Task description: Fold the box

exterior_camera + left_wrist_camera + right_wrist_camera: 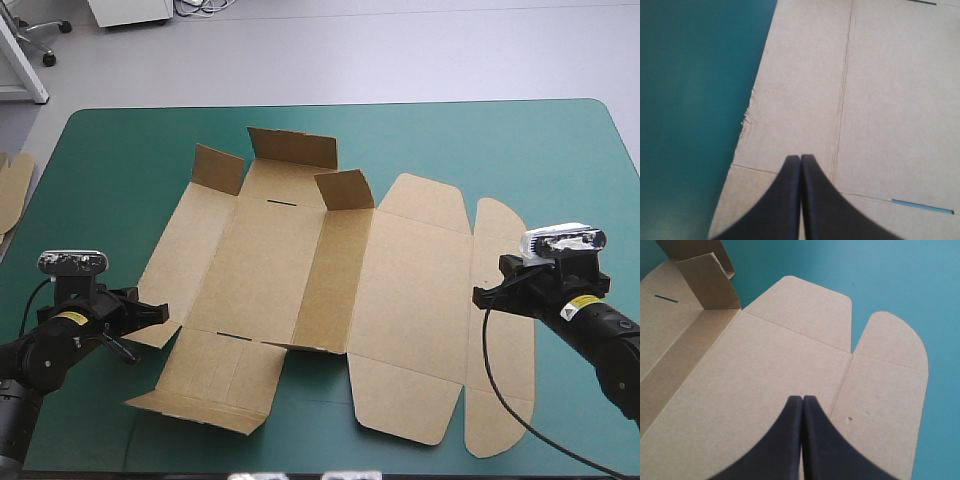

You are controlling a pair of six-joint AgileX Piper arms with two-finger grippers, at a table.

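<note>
High view had the box [300, 270] sprawled mostly flat on the teal-green cover [120, 150], long axis left to right, with left gripper [152, 313] and right gripper [488, 296] each pinched closed, empty, over its ends.

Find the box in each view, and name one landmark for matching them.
High view: the box lies opened out on the middle of the teal-green cover, its far flaps raised.
Left wrist view: the box fills the field ahead of the left gripper, cover beside its edge.
Right wrist view: the box spreads ahead of the right gripper, rounded flaps outermost.
Landmark: the far slot in the base panel, seen in all three.
</note>
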